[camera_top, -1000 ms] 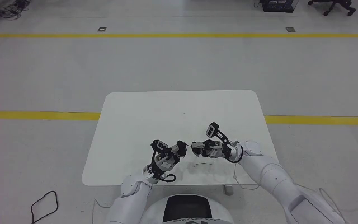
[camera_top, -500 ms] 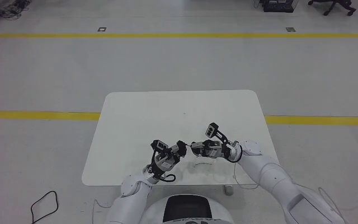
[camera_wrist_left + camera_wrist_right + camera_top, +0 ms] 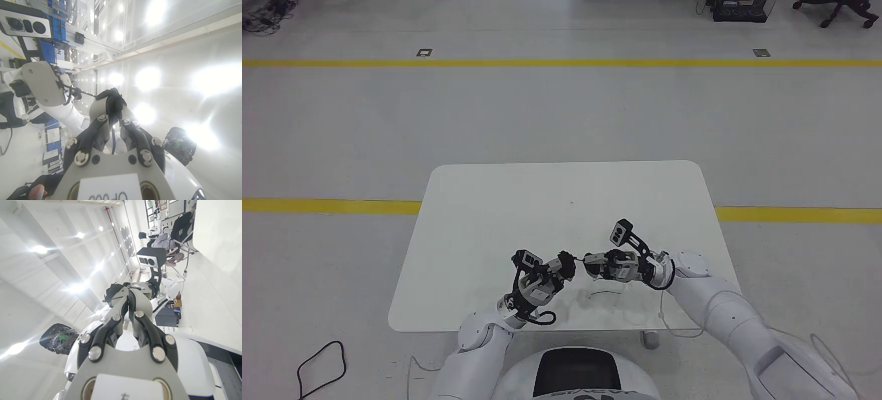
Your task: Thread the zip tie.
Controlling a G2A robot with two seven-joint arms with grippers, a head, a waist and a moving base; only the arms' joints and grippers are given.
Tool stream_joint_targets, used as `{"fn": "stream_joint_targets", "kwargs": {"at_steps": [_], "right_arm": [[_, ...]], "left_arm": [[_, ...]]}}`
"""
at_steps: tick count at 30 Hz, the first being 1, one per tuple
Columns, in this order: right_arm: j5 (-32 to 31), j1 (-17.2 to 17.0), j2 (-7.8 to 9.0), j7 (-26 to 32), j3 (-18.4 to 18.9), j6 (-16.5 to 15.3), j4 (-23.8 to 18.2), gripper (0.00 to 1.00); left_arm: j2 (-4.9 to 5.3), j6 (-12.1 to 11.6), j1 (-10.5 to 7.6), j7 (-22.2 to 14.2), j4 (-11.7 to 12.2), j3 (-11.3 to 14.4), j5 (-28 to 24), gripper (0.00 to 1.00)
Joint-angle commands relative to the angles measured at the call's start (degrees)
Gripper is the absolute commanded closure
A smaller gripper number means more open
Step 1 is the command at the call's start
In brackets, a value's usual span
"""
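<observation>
Thin black plastic zip tie (image 3: 86,92) held in the air between the two arms, lower centre of the top view, over the lower edge of the white table (image 3: 542,200). The left gripper (image 3: 114,103) has its jaws closed on one end, with strap trailing down between them; the right gripper (image 3: 130,293) has its jaws pressed together on the other end. Which end bears the head cannot be told. Judged step: feeding tail into head. Line the tail squarely with the slot and advance slowly; a skewed tip would likely buckle
</observation>
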Motion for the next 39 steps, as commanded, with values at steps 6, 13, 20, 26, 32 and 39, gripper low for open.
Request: {"fn": "stream_joint_targets", "kwargs": {"at_steps": [6,13,20,26,32,39], "right_arm": [[-0.1,0.1,-0.24,0.0,0.1,0.1,0.4,1.0],[-0.2,0.1,-0.42,0.0,0.2,0.2,0.7,1.0],[-0.4,0.1,-0.54,0.0,0.3,0.4,1.0,1.0],[-0.6,0.1,-0.63,0.0,0.4,0.5,1.2,1.0],[-0.8,0.1,-0.73,0.0,0.5,0.5,1.4,1.0],[-1.0,0.2,-0.84,0.0,0.6,0.6,1.6,1.0]], "left_arm": [[0.0,0.0,0.0,0.0,0.0,0.0,0.0,1.0],[0.0,0.0,0.0,0.0,0.0,0.0,0.0,1.0],[0.0,0.0,0.0,0.0,0.0,0.0,0.0,1.0],[0.0,0.0,0.0,0.0,0.0,0.0,0.0,1.0],[0.0,0.0,0.0,0.0,0.0,0.0,0.0,1.0],[0.0,0.0,0.0,0.0,0.0,0.0,0.0,1.0]]}}
